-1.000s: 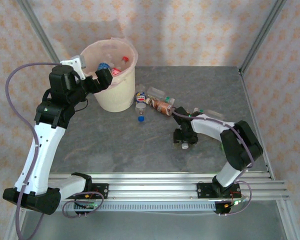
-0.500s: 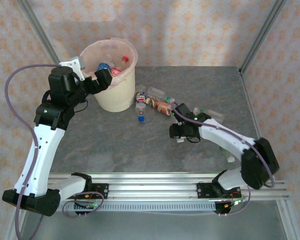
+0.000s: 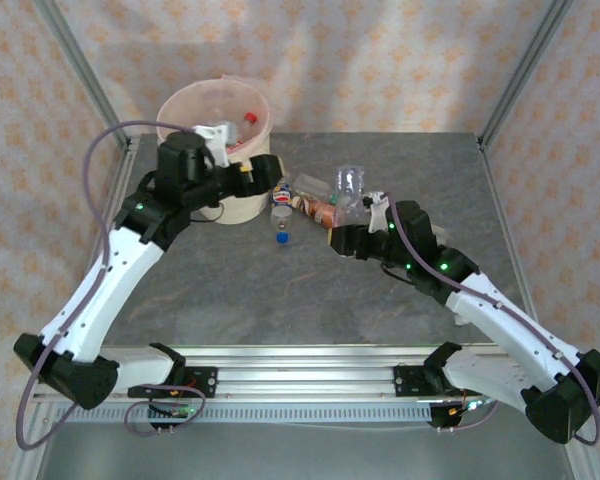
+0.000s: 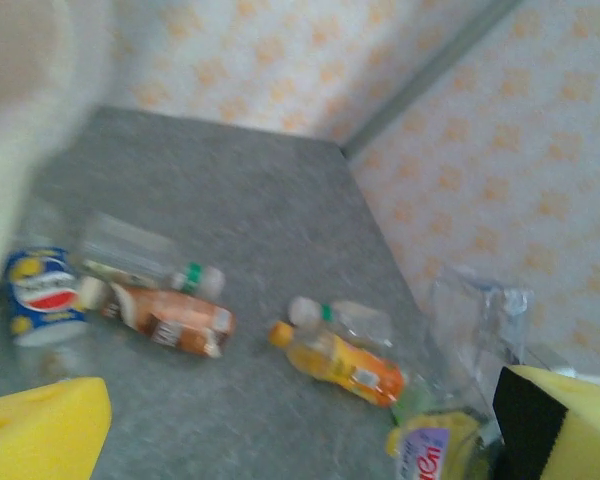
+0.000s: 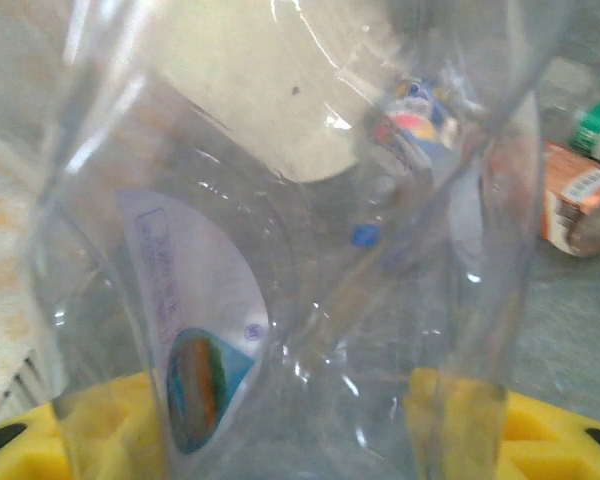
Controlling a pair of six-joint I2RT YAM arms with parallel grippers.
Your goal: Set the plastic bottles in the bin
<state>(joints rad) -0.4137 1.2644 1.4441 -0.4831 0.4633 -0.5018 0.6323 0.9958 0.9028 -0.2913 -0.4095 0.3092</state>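
The cream bin with its pink liner stands at the back left, with a red-capped bottle inside. My left gripper hangs open just right of the bin, its yellow pads wide apart and nothing between them. Below it lie a blue-labelled bottle, a brown one, an orange one and clear ones. My right gripper is shut on a clear bottle, held upright above the table.
A blue-capped bottle lies on the grey table at the front of the bottle cluster. A yellow-labelled bottle lies near my right arm. Metal frame posts and patterned walls close in the back and sides.
My left arm swung from over the bin to its right side, towards the bottles. My right gripper closed on the clear bottle, lifted it and carried it left and back.
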